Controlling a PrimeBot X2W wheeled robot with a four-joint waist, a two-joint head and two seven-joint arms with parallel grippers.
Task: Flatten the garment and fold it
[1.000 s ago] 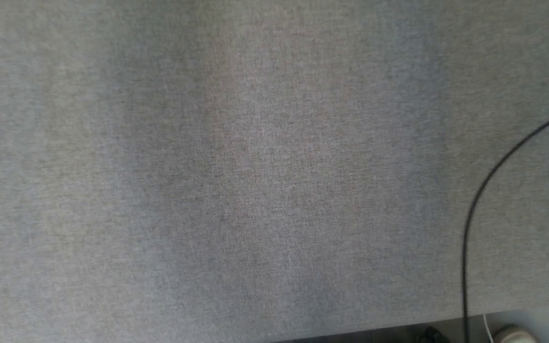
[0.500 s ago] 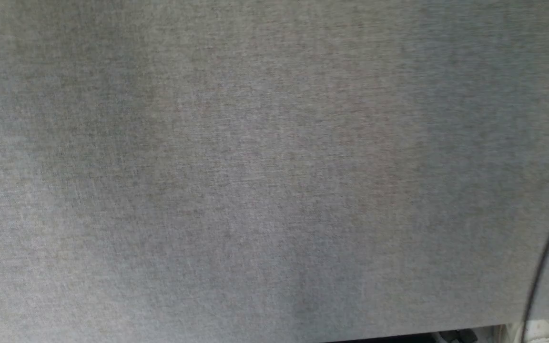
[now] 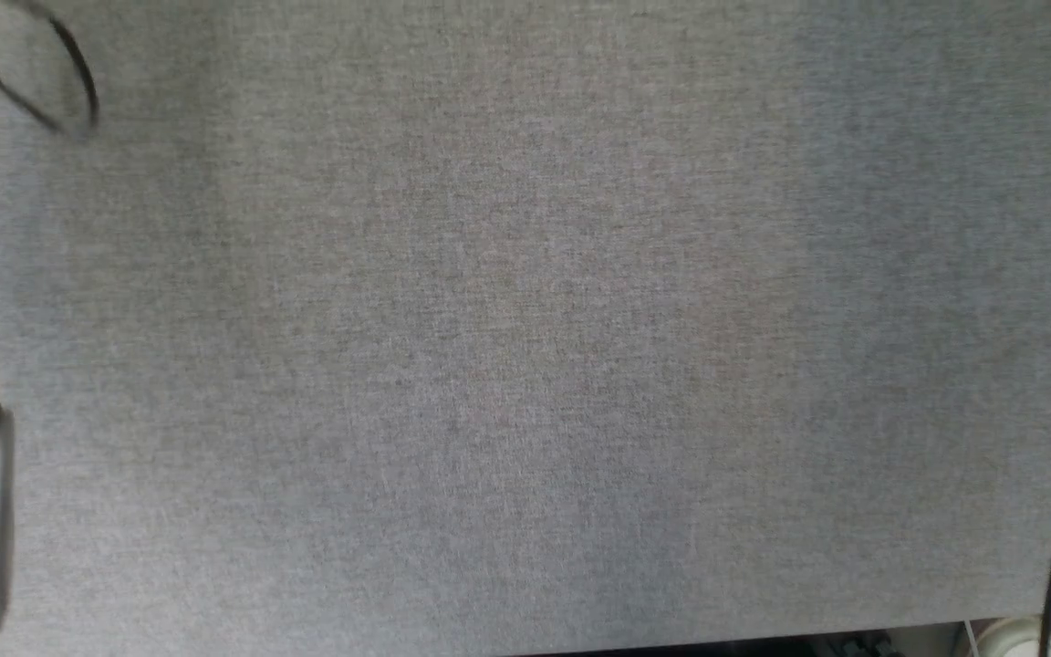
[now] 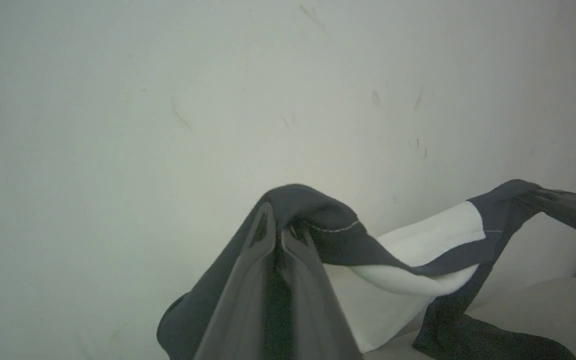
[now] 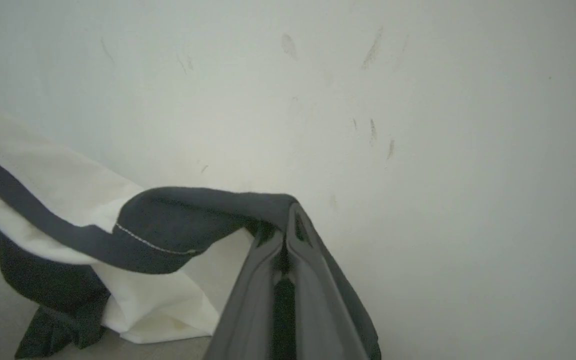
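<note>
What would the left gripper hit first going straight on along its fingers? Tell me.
Gripping the soft white T-shirt with black sleeves, the left gripper points at a pale, scuffed flat surface. That looks like the first thing met, though how far off is unclear.

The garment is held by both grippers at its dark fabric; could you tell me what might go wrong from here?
1. The left gripper and the right gripper each pinch only a little dark fabric at the fingertips, so a pull could slip it free.
2. The garment sags, twisted, between them; laid down like this, it would probably crease rather than lie flat.
</note>
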